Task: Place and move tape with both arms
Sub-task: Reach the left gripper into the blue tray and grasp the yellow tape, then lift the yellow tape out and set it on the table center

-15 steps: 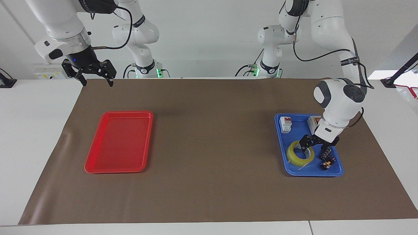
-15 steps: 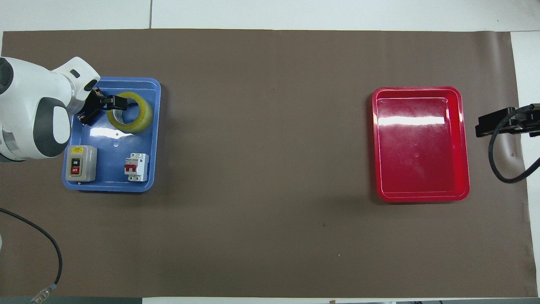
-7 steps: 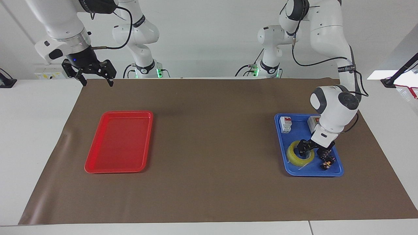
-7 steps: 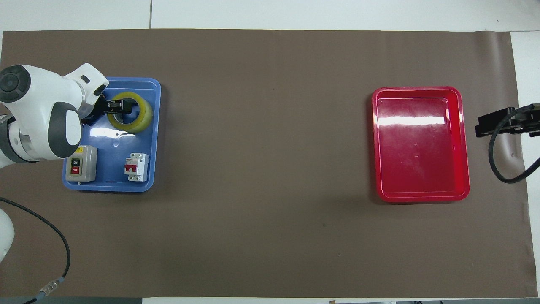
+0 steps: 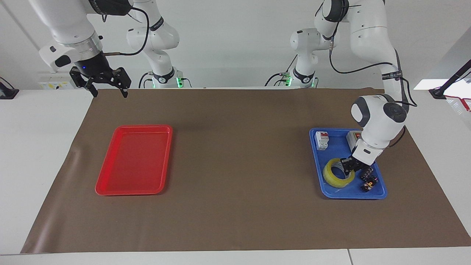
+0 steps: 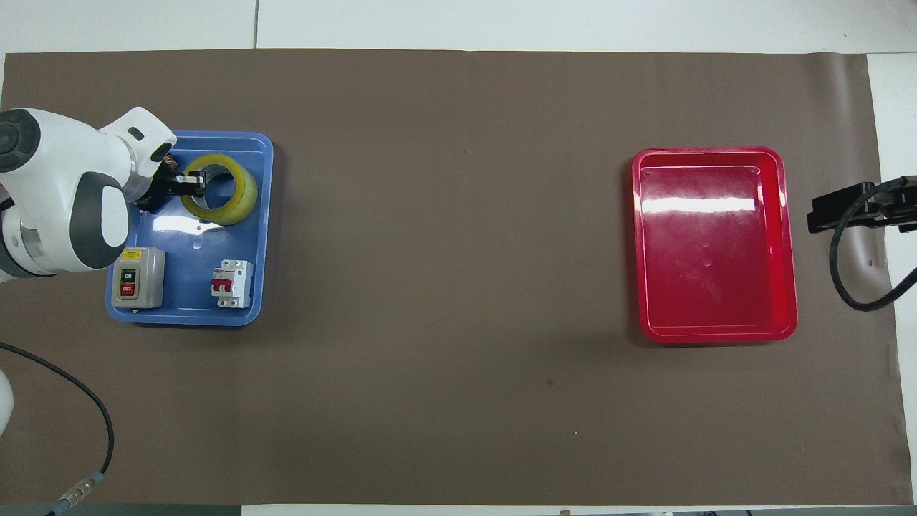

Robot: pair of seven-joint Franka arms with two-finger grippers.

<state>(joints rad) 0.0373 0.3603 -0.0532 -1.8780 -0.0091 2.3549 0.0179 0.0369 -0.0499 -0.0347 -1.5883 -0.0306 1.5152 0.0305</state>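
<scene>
The tape, a yellow translucent roll, lies in the blue tray at the left arm's end of the table; it also shows in the overhead view. My left gripper is down in the tray, its fingers shut on the roll's wall, one inside the core and one outside, as the overhead view also shows. My right gripper is open and empty. It waits raised over the mat's side edge, at the right arm's end.
The blue tray also holds a grey switch box, a white circuit breaker and a small black part beside the tape. An empty red tray lies toward the right arm's end. A brown mat covers the table.
My left gripper came down onto the tape, one finger in its core, and its fingers closed on the roll's wall. The right arm has not moved.
</scene>
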